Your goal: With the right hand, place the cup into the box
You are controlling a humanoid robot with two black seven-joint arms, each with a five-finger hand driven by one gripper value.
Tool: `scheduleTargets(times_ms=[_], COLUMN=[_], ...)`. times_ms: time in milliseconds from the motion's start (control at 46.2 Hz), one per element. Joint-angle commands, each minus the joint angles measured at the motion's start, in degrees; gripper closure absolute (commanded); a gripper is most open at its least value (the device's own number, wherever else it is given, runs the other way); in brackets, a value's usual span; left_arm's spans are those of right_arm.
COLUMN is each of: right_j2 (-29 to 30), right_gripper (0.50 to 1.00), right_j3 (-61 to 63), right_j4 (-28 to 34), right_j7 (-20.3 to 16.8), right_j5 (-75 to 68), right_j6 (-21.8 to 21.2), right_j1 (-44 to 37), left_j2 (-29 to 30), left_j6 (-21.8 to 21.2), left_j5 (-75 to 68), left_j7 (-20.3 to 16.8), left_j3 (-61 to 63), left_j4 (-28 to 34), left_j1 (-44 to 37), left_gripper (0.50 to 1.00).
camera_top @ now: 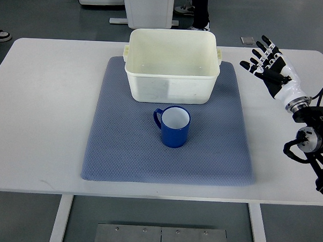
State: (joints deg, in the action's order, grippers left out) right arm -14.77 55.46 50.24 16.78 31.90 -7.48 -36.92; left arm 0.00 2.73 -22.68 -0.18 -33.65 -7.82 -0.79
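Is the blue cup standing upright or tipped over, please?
Upright. The cup stands on the grey mat with its round white mouth facing up, handle to the picture's left, just outside the box.

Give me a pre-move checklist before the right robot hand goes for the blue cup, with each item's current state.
1. Cup upright on the blue mat, handle towards the picture's left: ok.
2. Right robot hand open, fingers spread, holding nothing: ok.
3. Path from that hand to the cup free of other things on the table: ok.
4. Box open at the top, nothing visible inside: ok.
5. Cup stands apart from the box's near wall, leaving room for fingers: ok, though the gap looks narrow.
6. Left robot hand out of the work area: cannot tell, it is not in view.
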Motion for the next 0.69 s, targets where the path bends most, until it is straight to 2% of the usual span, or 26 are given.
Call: scheduleTargets(times_ms=[0, 281, 498, 520, 671], right_j2=[0.00, -1.05, -3.16, -3.33, -3.34], right_gripper=[0.502, 0.502, 0.502, 0.502, 0.505], right_j3=[0.00, 0.35, 0.26, 0.09, -0.44], right_j4=[-0.06, 1.26, 9.88, 12.23, 17.69], right_j7=[-0.08, -0.08, -0.43, -0.95, -2.10], right_j5=[0.00, 0.00, 0.09, 0.26, 0.88], right_j6=[-0.08, -1.22, -1.75, -2.01, -4.21], right_j1=[0.00, -0.43, -0.70, -0.70, -0.61], left_j2=[0.00, 0.00, 0.00, 0.00, 0.00], left_j6=[-0.09, -0.01, -0.09, -0.01, -0.09], left_j5=[0.00, 0.00, 0.00, 0.00, 0.00], left_j7=[0.00, 0.00, 0.00, 0.00, 0.00], left_j3=[-0.01, -0.01, -0.01, 0.08, -0.01], left_j4=[-0.01, -0.01, -0.01, -0.01, -0.01], left_j1=[0.00, 0.00, 0.00, 0.00, 0.00], left_gripper=[0.500, 0.500, 0.500, 0.500, 0.500])
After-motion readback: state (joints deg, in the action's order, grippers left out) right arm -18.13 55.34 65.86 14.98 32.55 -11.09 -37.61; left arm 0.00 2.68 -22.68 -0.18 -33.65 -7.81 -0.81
